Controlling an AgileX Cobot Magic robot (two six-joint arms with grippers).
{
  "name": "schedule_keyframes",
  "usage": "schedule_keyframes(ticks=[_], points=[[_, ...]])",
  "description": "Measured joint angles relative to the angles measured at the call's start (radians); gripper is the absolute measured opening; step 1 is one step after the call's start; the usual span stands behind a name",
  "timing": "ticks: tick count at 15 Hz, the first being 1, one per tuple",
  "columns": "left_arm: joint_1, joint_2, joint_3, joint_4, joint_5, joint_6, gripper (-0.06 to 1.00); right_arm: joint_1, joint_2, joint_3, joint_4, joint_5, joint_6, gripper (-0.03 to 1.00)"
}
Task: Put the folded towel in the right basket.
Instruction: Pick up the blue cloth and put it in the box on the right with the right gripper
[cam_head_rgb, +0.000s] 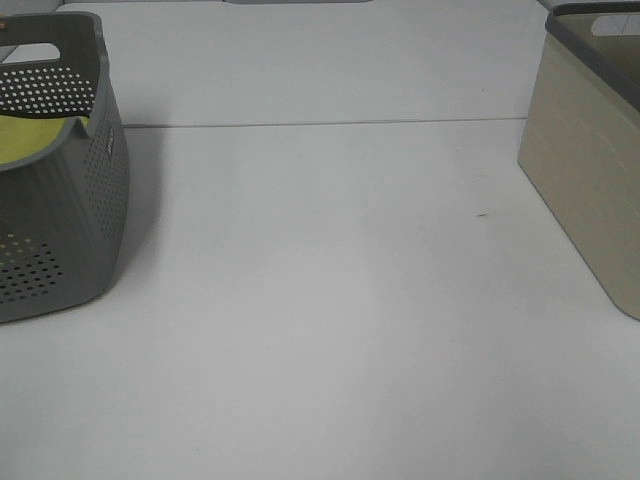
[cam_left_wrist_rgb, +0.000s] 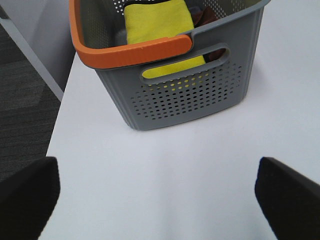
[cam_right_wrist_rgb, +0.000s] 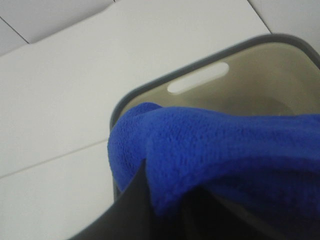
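Surface (cam_head_rgb: 320, 300): white, with a thin seam (cam_head_rgb: 330, 124) run across it toward the far side.
Right basket (cam_head_rgb: 590, 180): beige walls, dark grey rim, and a slot handle cut into one wall. It's parked at the right edge of the surface in the high view, partly cut off by the frame.
Blue towel (cam_right_wrist_rgb: 220, 155): the folded one, held up in the air over the open mouth of the right basket. One rounded corner is seen in front of the rim. It's not down inside yet, and no contact with the basket floor can be made out.
Right claw (cam_right_wrist_rgb: 167, 212): clamped on the blue towel, going by the right wrist view. One dark finger (cam_right_wrist_rgb: 132, 200) is seen poking out under the cloth; the rest is covered up.
Left basket (cam_head_rgb: 90, 200): grey and perforated, with an orange band (cam_left_wrist_rgb: 130, 52) along part of the rim. It's set at the left edge of the surface, well apart from the right basket.
Yellow towel (cam_left_wrist_rgb: 157, 20): laid folded inside the left basket. Something darker is tucked in beside it, too hidden to be named.
Left claw (cam_left_wrist_rgb: 160, 200): spread wide, nothing held. Only its two dark fingertips (cam_left_wrist_rgb: 27, 195) are seen, hung above bare surface near the left basket and not touching it.
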Motion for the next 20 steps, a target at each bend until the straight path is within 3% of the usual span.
schedule_keyframes(ticks=[3, 7, 13, 15, 18, 20], points=[[0.000, 0.000, 0.000, 0.000, 0.000, 0.000, 0.99, 0.000, 0.000, 0.137, -0.025, -0.090, 0.000, 0.09], [0.000, 0.000, 0.000, 0.000, 0.000, 0.000, 0.99, 0.000, 0.000, 0.426, -0.031, -0.361, 0.000, 0.09], [0.000, 0.000, 0.000, 0.000, 0.000, 0.000, 0.99, 0.000, 0.000, 0.519, -0.031, -0.414, 0.000, 0.10], [0.000, 0.000, 0.000, 0.000, 0.000, 0.000, 0.99, 0.000, 0.000, 0.519, -0.031, -0.395, 0.000, 0.22], [0.000, 0.000, 0.000, 0.000, 0.000, 0.000, 0.99, 0.000, 0.000, 0.519, -0.031, -0.382, 0.001, 0.72], [0.000, 0.000, 0.000, 0.000, 0.000, 0.000, 0.99, 0.000, -0.001, 0.519, -0.031, -0.380, 0.002, 0.89]])
